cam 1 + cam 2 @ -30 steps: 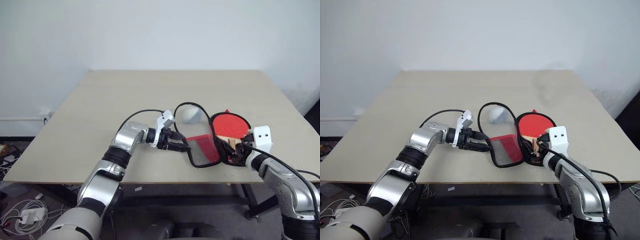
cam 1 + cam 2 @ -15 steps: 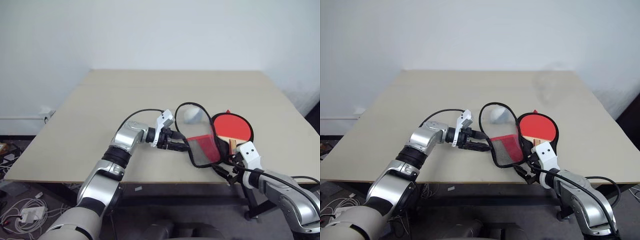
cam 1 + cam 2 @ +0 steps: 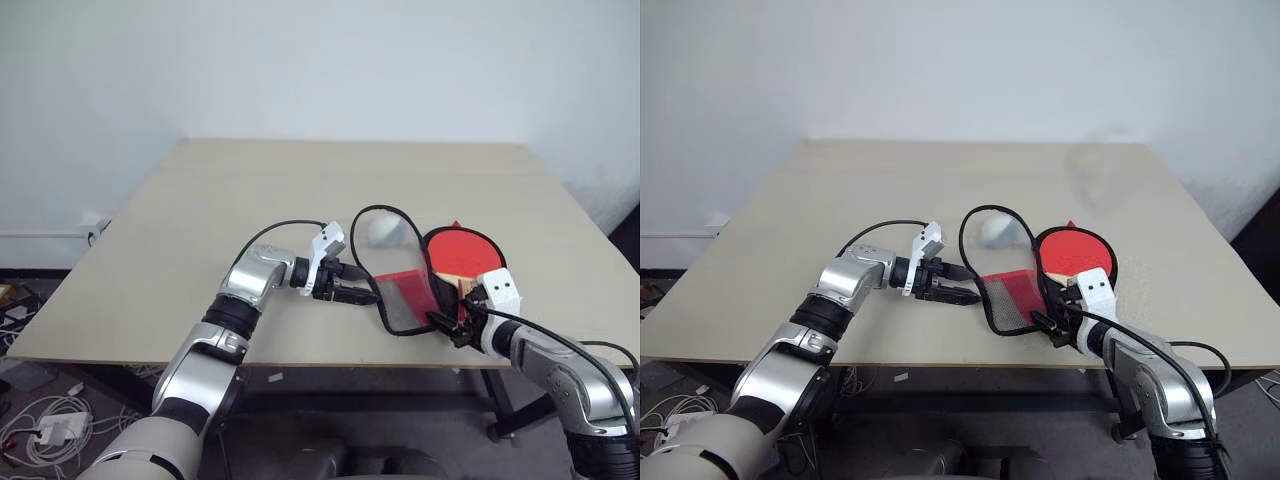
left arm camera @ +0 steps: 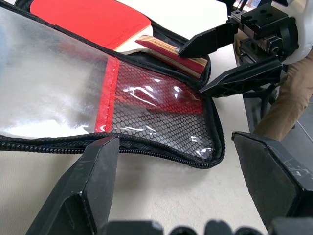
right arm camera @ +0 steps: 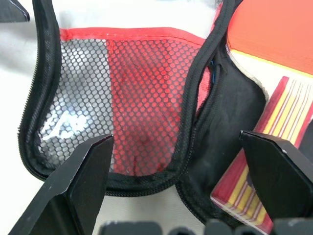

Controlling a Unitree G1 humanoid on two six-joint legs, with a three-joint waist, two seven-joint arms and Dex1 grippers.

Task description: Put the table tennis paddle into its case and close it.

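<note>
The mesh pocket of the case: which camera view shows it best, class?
The right wrist view: the mesh pocket lies close and nearly face-on, its holes distinct. The left wrist view shows it slanted under glare; the head views show a small red patch.

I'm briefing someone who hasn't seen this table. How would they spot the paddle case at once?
On the tan table, look near the front edge, towards the right, between the left gripper and the right gripper. The case lies unzipped and spread open. Its black zip edge, its mesh pocket over red and the red paddle lying in its right half set it apart.
</note>
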